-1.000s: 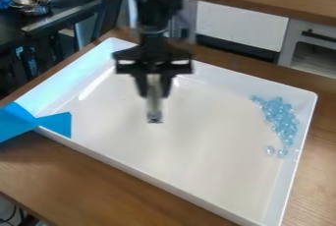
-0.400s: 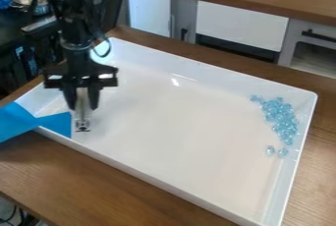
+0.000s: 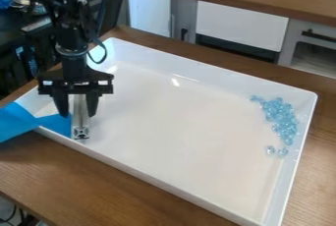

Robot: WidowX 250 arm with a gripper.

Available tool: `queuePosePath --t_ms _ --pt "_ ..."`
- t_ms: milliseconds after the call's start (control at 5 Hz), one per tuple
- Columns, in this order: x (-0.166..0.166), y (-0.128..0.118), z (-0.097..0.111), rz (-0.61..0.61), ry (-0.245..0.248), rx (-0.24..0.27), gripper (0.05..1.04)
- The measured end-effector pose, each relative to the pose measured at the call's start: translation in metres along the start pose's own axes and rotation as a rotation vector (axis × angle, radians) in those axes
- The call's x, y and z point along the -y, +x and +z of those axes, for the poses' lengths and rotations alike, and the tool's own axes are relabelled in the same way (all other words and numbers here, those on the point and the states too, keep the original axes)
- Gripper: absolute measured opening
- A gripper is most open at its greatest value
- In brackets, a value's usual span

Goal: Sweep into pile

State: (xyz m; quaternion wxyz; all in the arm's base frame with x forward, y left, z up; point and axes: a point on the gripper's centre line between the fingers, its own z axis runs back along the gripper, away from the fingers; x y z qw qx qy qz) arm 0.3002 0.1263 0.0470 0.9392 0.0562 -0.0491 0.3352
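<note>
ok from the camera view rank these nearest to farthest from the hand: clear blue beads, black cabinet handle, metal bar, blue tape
1. Metal bar, right at the hand.
2. Blue tape, at the picture's left, over the tray's edge.
3. Clear blue beads, at the tray's right side.
4. Black cabinet handle, upper right, beyond the tray.

Soft, bright light lies across the white tray (image 3: 183, 136), where a small streak of glare shines toward twelve o'clock. The background at ten o'clock is dimmer.
</note>
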Motion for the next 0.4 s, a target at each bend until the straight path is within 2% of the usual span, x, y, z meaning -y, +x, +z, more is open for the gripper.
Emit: queuePosePath --t_ms 200,400 --pt "0.003 -0.001 0.007 -0.005 -0.027 0.044 0.989" --pt "0.006 -0.001 0.039 -0.089 -0.097 0.149 1.005"
